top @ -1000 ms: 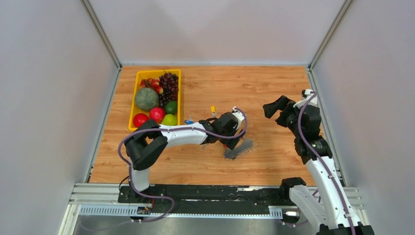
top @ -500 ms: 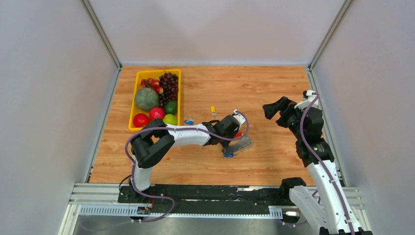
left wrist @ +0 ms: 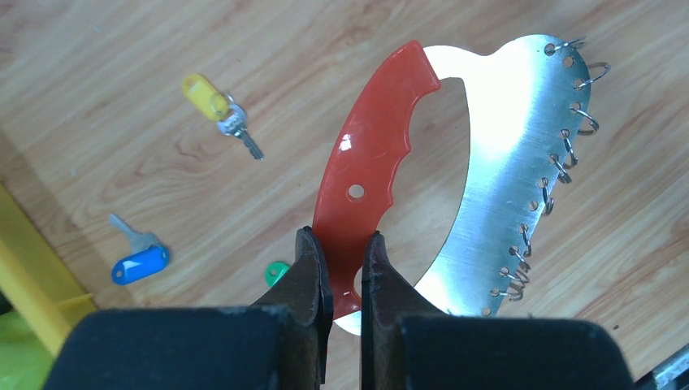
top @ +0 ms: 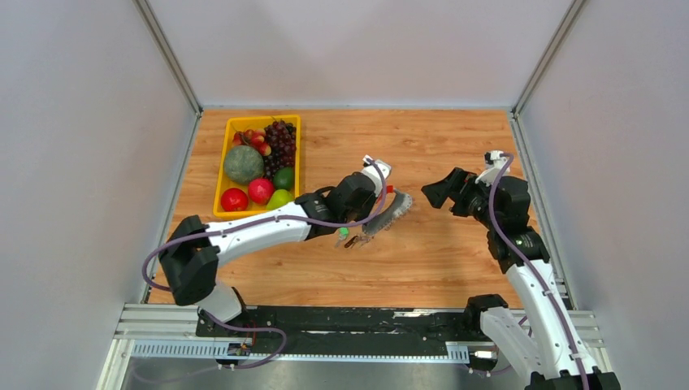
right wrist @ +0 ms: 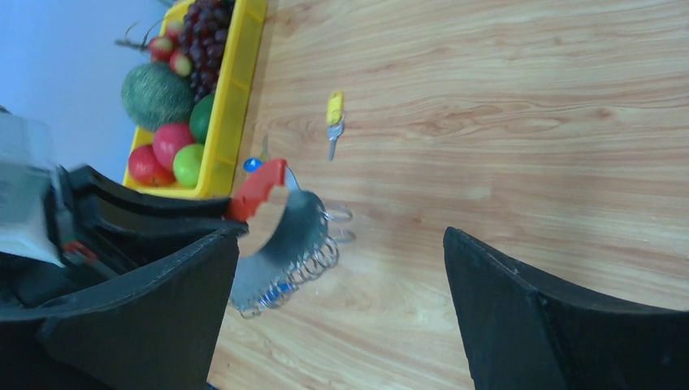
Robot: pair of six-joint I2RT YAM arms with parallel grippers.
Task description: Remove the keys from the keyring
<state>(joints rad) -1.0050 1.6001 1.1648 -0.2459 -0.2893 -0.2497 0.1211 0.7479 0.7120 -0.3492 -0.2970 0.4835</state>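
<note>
Holds the keyring (left wrist: 504,162) up off the table (top: 455,138) now with the left gripper (left wrist: 341,268), both fingers pressed tight on the lower end of the red band (left wrist: 370,162). A second ago: those fingers wide apart above the keyring, flat on the wood then. Half a second ago: fingers down on it. Has carried it a bit farther from the arm bases and tipped it up on edge, with the shiny grey blade and its little wire loops (left wrist: 569,150) turned toward the right gripper (top: 436,188). Reaches the left arm out longer and straighter than before. Has brought the right gripper over to the left, nearer the keyring but not touching it, fingers spread wide apart, same as a second ago. Shows something small and blue among the lower loops in the right wrist view. Shows a green bit on the wood and a dark bit hanging just under the low end of the keyring in the top view, too small to tell more. Leaves the yellow key (left wrist: 213,101) and the blue key (left wrist: 140,262) flat on the wood, off the ring and apart from each other. Leaves the yellow tray (top: 222,171) and its fruit (top: 244,164) in the same far left spot.
</note>
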